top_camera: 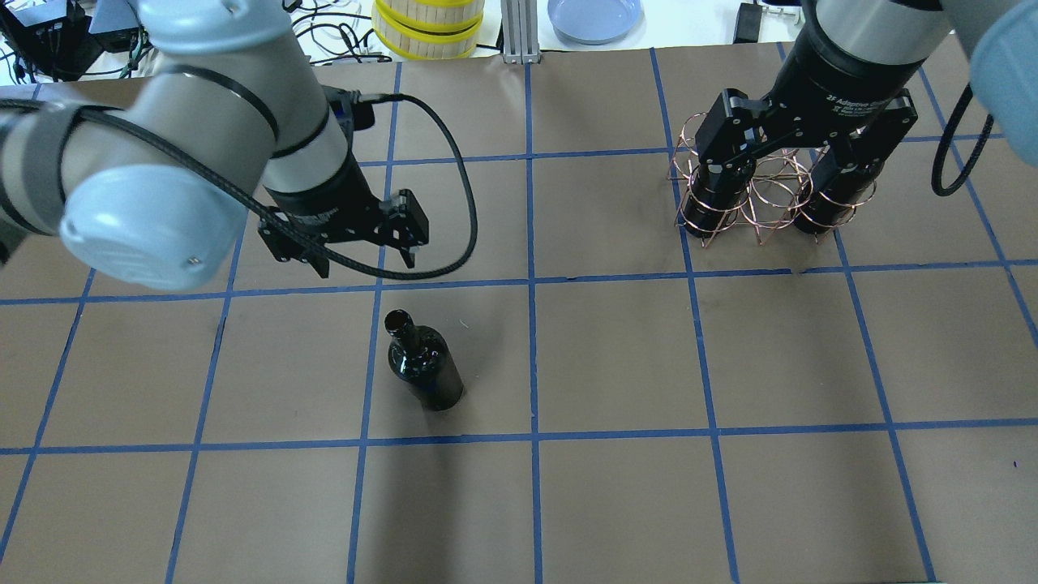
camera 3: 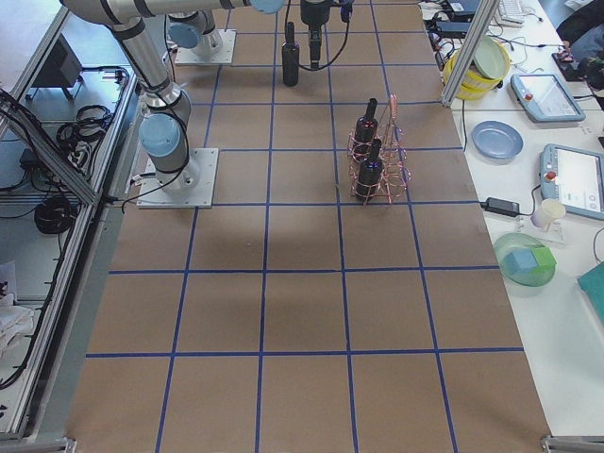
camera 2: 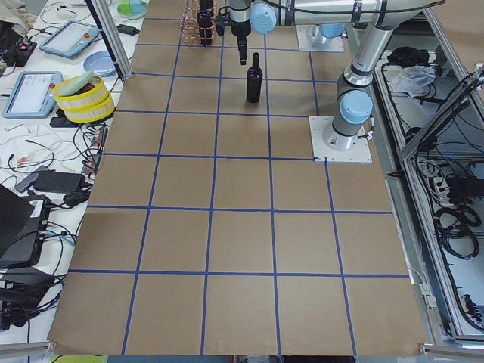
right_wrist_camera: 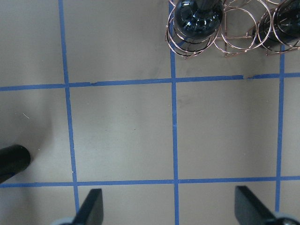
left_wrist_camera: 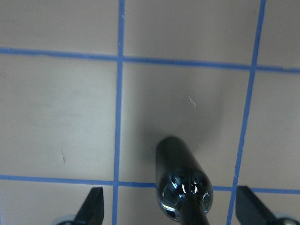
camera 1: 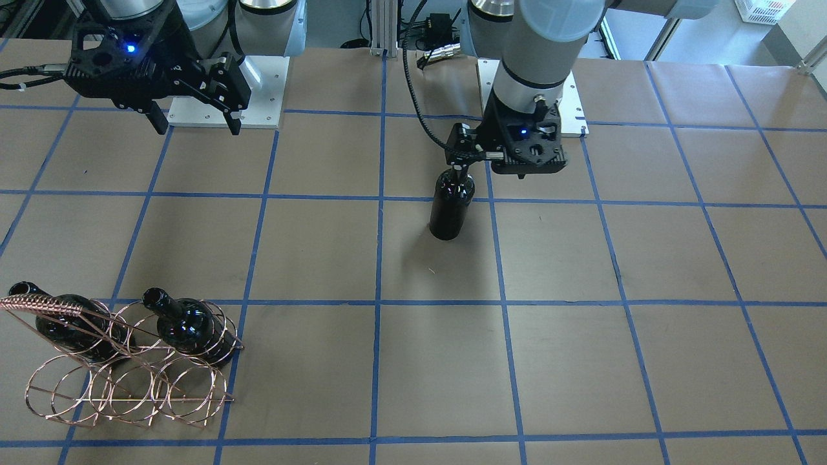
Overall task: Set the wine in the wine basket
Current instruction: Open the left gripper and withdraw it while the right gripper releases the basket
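Note:
One near-black wine bottle (camera 1: 450, 210) stands upright alone mid-table; it also shows in the overhead view (top_camera: 426, 369). My left gripper (camera 1: 462, 169) is open and hangs at its mouth. In the left wrist view the neck (left_wrist_camera: 190, 206) lies between the spread fingertips (left_wrist_camera: 93, 208), untouched. The copper wire basket (camera 1: 39, 302) sits at the table's far side on my right (top_camera: 766, 191). It holds two other bottles (camera 1: 68, 326) (camera 1: 190, 329) in its upper hoops. My right gripper (camera 1: 197, 123) is open, empty and raised, away from the basket.
Yellow-banded round containers (top_camera: 428, 28) and a blue plate (top_camera: 594, 16) sit beyond the far edge. The arms' white base plates (camera 1: 226, 90) (camera 1: 581, 97) are at the robot's edge. Brown paper with blue tape grid covers the table.

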You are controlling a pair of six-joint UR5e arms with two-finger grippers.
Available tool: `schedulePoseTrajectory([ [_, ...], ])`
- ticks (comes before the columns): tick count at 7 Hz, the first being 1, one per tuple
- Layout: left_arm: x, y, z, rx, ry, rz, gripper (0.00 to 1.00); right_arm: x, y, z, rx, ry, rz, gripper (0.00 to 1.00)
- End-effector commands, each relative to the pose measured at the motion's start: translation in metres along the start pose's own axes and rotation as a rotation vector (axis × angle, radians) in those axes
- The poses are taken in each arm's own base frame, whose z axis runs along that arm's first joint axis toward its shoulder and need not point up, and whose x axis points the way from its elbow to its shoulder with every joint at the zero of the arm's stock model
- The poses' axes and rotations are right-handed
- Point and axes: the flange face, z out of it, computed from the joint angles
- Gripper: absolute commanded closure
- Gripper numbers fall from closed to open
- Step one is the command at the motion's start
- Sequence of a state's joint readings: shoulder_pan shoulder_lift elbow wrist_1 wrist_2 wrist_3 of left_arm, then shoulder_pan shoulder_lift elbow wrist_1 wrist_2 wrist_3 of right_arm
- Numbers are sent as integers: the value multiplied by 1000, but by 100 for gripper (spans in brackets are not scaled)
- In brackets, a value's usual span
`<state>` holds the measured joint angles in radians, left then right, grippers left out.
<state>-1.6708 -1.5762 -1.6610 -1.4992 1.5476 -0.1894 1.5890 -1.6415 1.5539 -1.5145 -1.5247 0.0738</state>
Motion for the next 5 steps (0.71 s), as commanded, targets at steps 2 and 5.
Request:
schedulePoseTrajectory([
  [2, -103, -39, -98, 58, -1, 6, 2, -51, 1, 14, 21, -20, 90, 0],
  [5, -150, -29, -135, 73, -50, 36, 0, -161, 24, 37, 99, -64, -17, 0],
])
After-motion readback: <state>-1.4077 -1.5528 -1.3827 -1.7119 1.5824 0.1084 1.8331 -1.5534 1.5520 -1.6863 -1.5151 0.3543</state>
